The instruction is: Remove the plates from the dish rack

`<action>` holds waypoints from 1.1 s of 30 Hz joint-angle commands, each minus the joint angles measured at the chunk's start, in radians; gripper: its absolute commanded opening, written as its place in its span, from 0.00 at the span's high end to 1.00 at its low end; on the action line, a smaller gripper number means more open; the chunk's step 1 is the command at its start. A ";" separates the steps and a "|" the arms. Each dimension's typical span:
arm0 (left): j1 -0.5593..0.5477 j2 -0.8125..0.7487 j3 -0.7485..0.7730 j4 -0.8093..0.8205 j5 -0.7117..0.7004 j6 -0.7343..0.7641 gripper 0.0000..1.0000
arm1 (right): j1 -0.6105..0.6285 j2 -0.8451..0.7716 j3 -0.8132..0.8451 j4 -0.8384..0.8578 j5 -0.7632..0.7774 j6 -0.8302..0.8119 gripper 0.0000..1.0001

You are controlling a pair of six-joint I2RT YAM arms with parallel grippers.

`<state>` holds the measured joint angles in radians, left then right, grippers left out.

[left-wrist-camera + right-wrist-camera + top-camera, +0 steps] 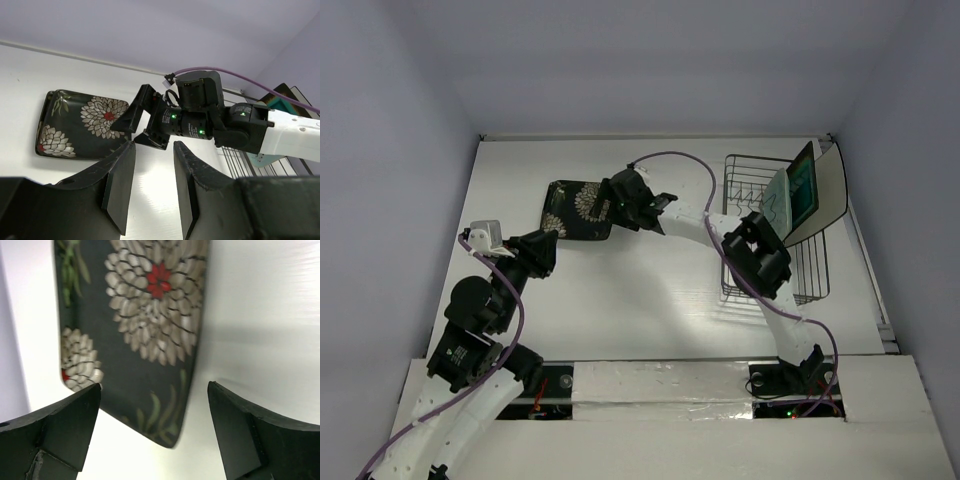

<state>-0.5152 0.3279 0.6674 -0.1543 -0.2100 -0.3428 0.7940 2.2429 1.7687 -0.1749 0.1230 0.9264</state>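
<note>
Black with white-red flowers, the square plate (578,210) lies flat on the tabletop (650,280) near its far edge, left of the dish rack (745,178) by the right edge. My right gripper (154,390) stands wide open over the plate's edge, gripping nothing. My left gripper (154,150) hovers nearby, jaws partly apart, empty.

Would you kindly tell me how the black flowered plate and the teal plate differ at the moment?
The black flowered plate lies flat on the table, outside the dish rack; the teal plate stands on edge inside it. The black flowered plate carries white-and-red blooms; the teal plate looks plain with a dark rim. Both appear roughly square.
</note>
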 commanded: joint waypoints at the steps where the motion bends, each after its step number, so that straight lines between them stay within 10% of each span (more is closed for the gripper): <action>1: 0.003 -0.009 -0.005 0.048 0.003 -0.002 0.66 | 0.005 -0.081 0.031 -0.092 0.052 -0.090 0.08; 6: 0.003 -0.007 -0.005 0.048 0.003 -0.002 0.67 | -0.015 -0.164 -0.018 -0.126 0.075 -0.142 0.27; 7: 0.003 -0.007 -0.005 0.047 0.003 -0.002 0.67 | -0.015 -0.225 -0.047 -0.147 0.105 -0.174 0.57; 11: 0.003 -0.012 -0.006 0.045 0.003 0.001 0.90 | -0.065 -0.443 -0.144 -0.244 0.263 -0.265 1.00; 21: -0.017 -0.030 0.000 0.024 0.003 -0.009 1.00 | -0.419 -1.005 -0.433 -0.527 0.328 -0.509 1.00; 33: -0.026 -0.095 0.011 -0.033 0.003 -0.013 0.86 | -0.569 -0.844 -0.321 -0.733 0.386 -0.638 0.54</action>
<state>-0.5365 0.2436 0.6670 -0.1879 -0.2104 -0.3511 0.2466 1.3643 1.3693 -0.8291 0.4622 0.3504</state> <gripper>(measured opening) 0.127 0.452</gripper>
